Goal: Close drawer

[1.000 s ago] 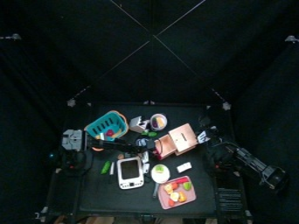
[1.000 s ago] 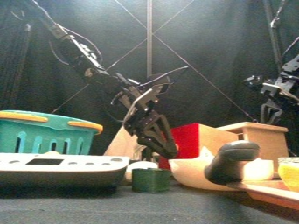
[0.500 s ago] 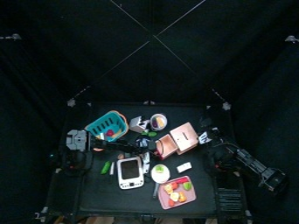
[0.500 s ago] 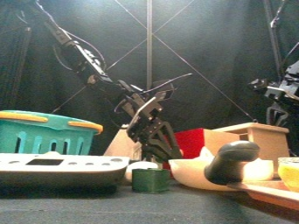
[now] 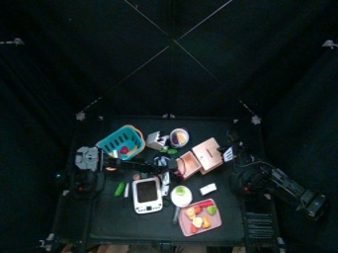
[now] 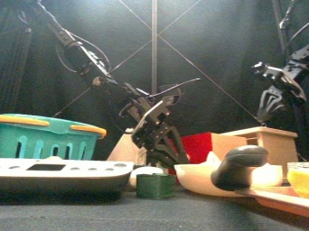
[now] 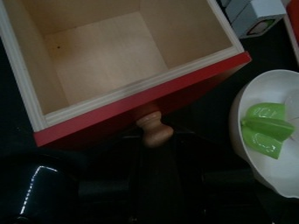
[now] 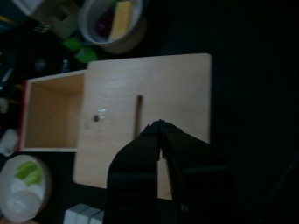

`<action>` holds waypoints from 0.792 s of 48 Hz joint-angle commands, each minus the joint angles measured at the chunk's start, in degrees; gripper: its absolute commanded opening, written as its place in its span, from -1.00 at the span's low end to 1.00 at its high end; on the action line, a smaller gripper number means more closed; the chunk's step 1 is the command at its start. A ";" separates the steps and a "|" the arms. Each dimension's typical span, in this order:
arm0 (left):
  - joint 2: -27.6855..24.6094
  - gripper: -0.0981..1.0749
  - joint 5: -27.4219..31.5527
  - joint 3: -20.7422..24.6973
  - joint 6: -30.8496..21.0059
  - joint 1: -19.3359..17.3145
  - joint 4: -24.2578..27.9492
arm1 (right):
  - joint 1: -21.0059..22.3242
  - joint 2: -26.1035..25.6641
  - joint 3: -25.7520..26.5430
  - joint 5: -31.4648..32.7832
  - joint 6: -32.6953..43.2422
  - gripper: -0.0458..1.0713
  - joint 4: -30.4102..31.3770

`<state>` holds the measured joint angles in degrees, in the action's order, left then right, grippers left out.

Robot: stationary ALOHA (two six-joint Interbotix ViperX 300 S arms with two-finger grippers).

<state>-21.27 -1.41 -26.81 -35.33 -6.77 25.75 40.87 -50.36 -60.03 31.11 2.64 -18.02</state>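
Note:
The drawer (image 5: 205,155) is a light wooden box with its red-fronted compartment (image 7: 128,61) slid out and empty. A small wooden knob (image 7: 155,131) sticks out of the red front. My left gripper (image 7: 158,175) hangs just off that knob, jaws open and holding nothing; the front view shows it (image 6: 154,137) to the left of the red front (image 6: 200,144). The right gripper (image 8: 156,131) hovers over the box's wooden top (image 8: 146,96) with its jaws shut together, and in the front view it (image 6: 276,79) is just above the box (image 6: 272,143).
A teal basket (image 5: 122,141) stands left of the drawer. A white bowl (image 7: 268,122) holding a green piece lies close by the red front, and a black cup (image 7: 35,188) beside it. A white device (image 5: 145,195) and a pink fruit tray (image 5: 200,216) lie near the front.
The right gripper has risen above the wooden box. My left gripper has shifted slightly lower by the red front, its jaws unchanged.

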 commanded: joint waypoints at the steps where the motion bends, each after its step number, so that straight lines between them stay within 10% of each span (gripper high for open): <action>1: 0.79 -0.13 1.41 -1.49 -0.09 -0.44 0.00 | -3.87 1.41 2.29 -2.37 -0.09 -0.85 -1.49; 12: 2.72 -0.13 0.79 -3.25 -0.09 -0.18 0.00 | -11.07 7.29 5.19 -7.29 -0.09 -0.84 -1.49; 38: 5.19 -0.13 0.62 -2.72 -0.09 -0.26 1.32 | -7.03 11.51 4.13 -9.84 -0.09 -0.84 2.11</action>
<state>-18.02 -0.44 -30.15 -35.51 -6.86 26.98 32.08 -37.71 -56.25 21.71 2.64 -16.70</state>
